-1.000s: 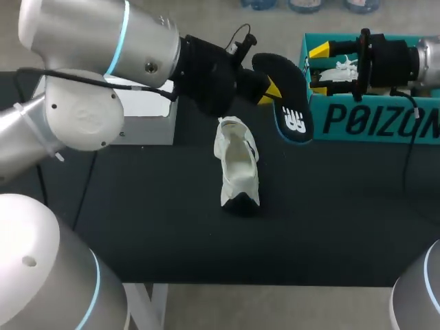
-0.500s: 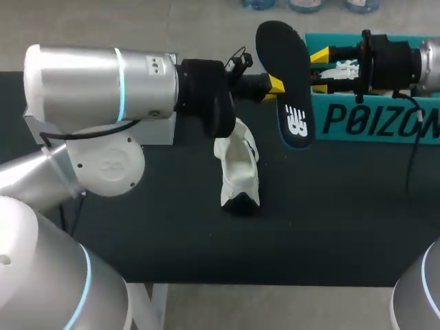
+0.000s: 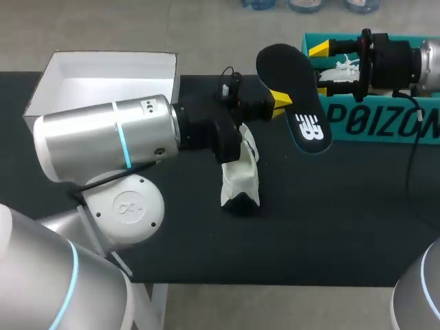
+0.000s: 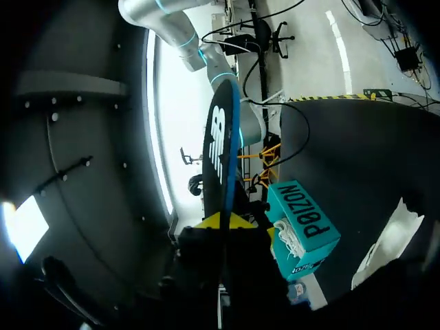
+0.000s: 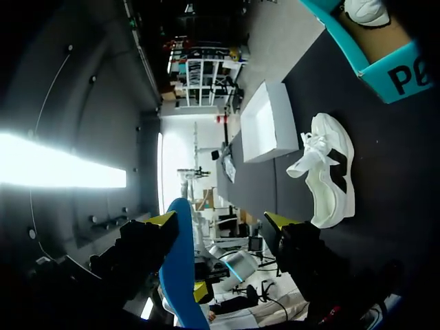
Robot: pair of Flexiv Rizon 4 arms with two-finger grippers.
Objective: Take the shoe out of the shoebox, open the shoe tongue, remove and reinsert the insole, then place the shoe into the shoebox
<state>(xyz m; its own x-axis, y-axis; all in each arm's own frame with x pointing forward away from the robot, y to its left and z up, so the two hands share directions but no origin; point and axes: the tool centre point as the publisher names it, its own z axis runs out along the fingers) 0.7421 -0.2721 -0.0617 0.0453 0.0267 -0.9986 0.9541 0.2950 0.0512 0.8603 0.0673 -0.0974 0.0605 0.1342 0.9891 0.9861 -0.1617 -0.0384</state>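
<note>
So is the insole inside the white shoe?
No, the insole is pinched in the left fingers, held up apart from the shoe.

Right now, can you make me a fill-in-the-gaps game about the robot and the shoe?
The left hand grips the black ____.
The white shoe lies on the black ____.
The right hand hangs open over the teal ____.
Missing words: insole, table, shoebox.
</note>
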